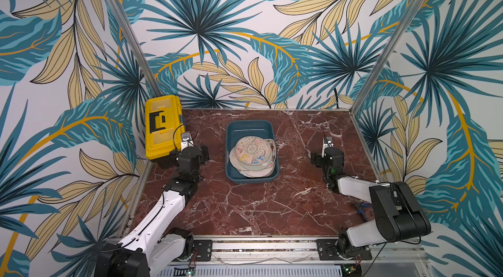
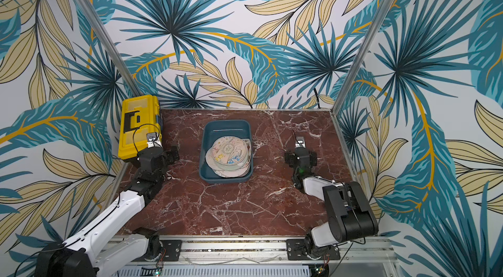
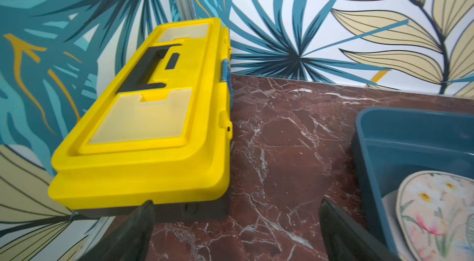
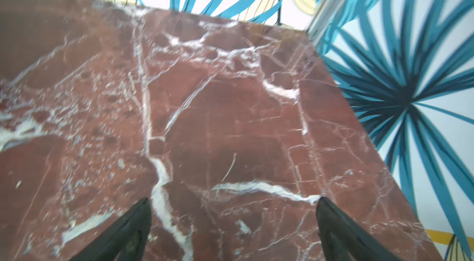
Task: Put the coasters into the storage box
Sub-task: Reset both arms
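Leaf-print wallpaper (image 1: pixel 206 30) in teal and yellow closes in your red-brown, white-veined marble bench (image 1: pixel 245 207). Around the middle of it, somewhat toward the back wall, sits the dark teal rectangular plastic storage box (image 1: pixel 230 136) with rounded corners and low walls. In both top views you can see the coasters (image 1: pixel 252 157), thin flat round discs in cream, pale pink and blue with printed pictures. They lie inside that box in a loose overlapping pile toward its near end, and the far end of its floor is bare. Your left wrist view catches one wall of the box and a coaster printed with white and pink flowers (image 3: pixel 436 216) lying inside it. Your left claw (image 3: pixel 237 203) is released, its two dark fingers (image 3: pixel 138 231) spread wide with only bench between them. It hangs between the box and the yellow plastic toolbox with a black handle (image 1: pixel 162 126), which stands in the back left corner against the wall. Your right claw (image 4: pixel 232 200) is released too, fingers wide apart over bare bench, off the box's right side and clear of it.
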Tool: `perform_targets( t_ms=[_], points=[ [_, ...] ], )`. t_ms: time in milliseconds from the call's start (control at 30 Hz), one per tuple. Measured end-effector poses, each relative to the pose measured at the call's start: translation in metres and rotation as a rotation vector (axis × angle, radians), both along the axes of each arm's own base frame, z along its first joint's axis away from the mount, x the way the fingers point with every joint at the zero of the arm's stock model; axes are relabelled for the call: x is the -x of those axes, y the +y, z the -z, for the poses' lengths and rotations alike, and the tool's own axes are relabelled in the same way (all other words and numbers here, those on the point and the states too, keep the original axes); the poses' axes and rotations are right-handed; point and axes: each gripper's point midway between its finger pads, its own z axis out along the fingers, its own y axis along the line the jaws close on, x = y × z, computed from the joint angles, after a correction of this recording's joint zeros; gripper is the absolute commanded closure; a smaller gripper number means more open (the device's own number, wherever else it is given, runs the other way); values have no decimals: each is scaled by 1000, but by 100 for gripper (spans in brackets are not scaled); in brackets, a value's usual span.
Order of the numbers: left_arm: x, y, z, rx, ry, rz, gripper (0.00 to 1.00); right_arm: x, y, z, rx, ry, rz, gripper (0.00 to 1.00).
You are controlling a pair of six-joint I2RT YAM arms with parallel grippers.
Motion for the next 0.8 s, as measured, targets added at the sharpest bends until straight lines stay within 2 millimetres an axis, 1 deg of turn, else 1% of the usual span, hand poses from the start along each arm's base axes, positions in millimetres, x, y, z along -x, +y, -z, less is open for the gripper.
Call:
perform_targets(
  t_ms=[133,233,367,467,633,700,800],
  points=[
    [-2,7,32,-27,1,10,0,2,-14,-6,-28,-60,41,0],
    [-10,8,50,-44,22,25,1,3,-14,-8,-47,-86,37,1],
    [-20,12,64,-46,-8,26,0,8,-15,-5,-82,-136,8,1],
    [-24,12,78,-41,-8,40,0,13,-11,5,-94,-119,-18,0],
    [-38,5,103,-37,6,97,1,9,-9,-1,-102,-149,-34,0],
    [-40,2,105,-36,2,121,0,8,-9,-3,-102,-154,-34,1],
    [-42,2,99,-31,-17,120,0,8,-9,-4,-104,-156,-34,1]
  ],
)
